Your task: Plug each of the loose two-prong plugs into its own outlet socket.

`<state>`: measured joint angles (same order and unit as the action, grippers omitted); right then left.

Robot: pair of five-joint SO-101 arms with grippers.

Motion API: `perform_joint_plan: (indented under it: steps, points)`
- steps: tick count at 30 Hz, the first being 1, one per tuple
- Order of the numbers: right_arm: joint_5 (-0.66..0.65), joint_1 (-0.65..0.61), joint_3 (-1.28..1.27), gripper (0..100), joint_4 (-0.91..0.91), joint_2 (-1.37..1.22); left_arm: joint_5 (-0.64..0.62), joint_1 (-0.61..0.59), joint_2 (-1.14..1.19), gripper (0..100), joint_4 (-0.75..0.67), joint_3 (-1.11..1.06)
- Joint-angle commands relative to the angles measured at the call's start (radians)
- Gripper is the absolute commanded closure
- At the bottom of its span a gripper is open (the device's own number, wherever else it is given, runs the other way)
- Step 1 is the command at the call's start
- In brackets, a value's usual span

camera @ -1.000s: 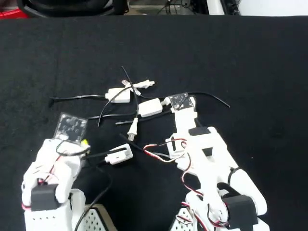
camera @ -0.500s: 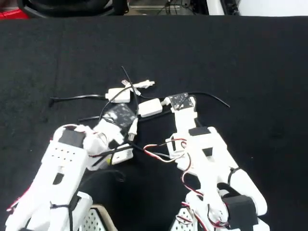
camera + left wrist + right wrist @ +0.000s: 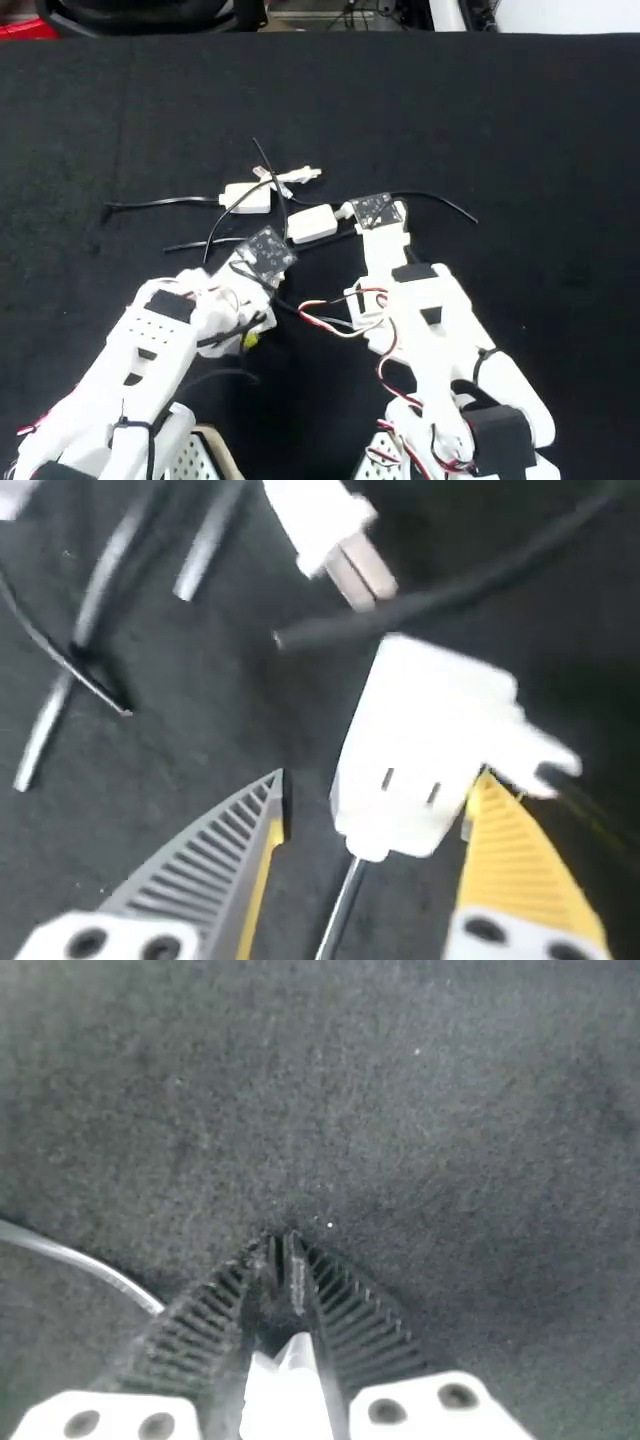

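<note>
- Left arm: stretched from the near edge of the desk [image 3: 520, 150] toward its centre, wrist pitched down.
- Left tool [image 3: 380, 780]: open, fingers straddling a white outlet socket [image 3: 420, 760] whose two slots face the wrist camera. A loose plug [image 3: 335, 540] lies just beyond it.
- Right arm: extended forward, low over the desk.
- Right tool [image 3: 283, 1260]: closed on a small white piece [image 3: 285, 1375].

Black bench under even light
Dark cloth covers the bench [image 3: 540, 130]; beyond its far edge sit a red object [image 3: 18, 26] and a white panel [image 3: 570, 14].
</note>
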<state>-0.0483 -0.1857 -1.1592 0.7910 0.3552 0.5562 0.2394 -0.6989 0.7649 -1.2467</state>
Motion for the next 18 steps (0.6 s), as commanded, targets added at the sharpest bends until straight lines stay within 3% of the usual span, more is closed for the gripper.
perform_joint_plan:
  steps: [1,8,13,18]
  points:
    - [0.003,-0.002,-0.065,96.9,0.049,-0.016,-0.032,0.019,0.009,72,-0.068,0.002]
    - [0.008,0.002,-0.065,96.9,0.049,-0.016,-0.028,0.093,0.011,73,-0.071,-0.015]
    - [0.006,0.002,-0.065,96.9,0.049,-0.016,-0.028,0.099,0.011,89,-0.063,-0.021]
    - [0.006,0.002,-0.065,96.9,0.049,-0.016,0.072,0.117,0.006,91,-0.063,-0.048]
